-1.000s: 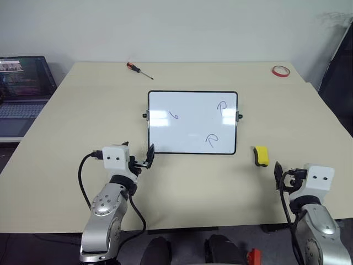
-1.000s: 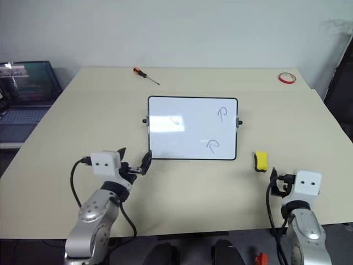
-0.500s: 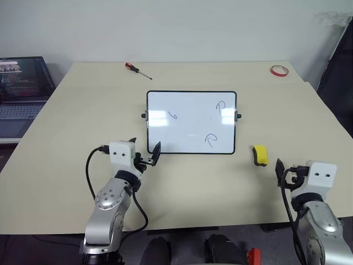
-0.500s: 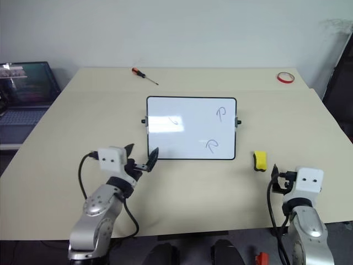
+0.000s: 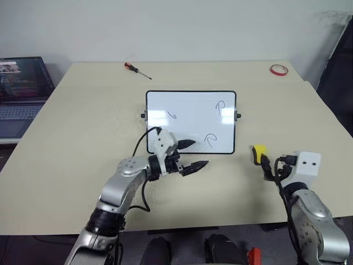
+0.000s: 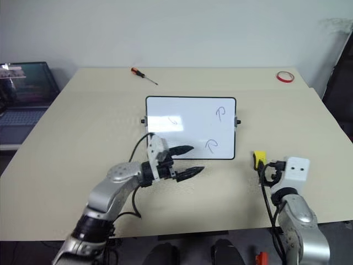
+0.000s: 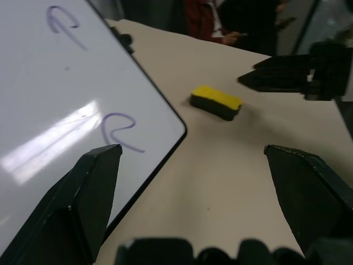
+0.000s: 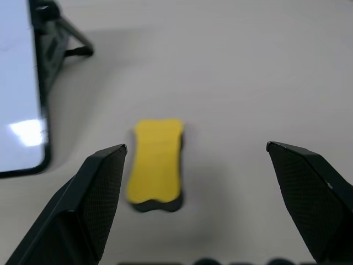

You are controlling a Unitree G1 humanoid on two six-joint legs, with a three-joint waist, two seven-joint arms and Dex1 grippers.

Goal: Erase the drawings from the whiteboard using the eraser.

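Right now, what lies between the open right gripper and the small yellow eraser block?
Only bare beige table, per the right wrist view; right gripper, yellow eraser.

The black-framed whiteboard (image 5: 191, 121) stands on the table bearing three dark pen drawings (image 5: 212, 139), with the yellow, dark-bottomed eraser (image 8: 156, 163) just beside its right edge.

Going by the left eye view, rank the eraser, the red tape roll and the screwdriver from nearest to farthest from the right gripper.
1. eraser: just ahead of the right gripper.
2. red tape roll: far right corner of the table.
3. screwdriver: far edge, across to the left.
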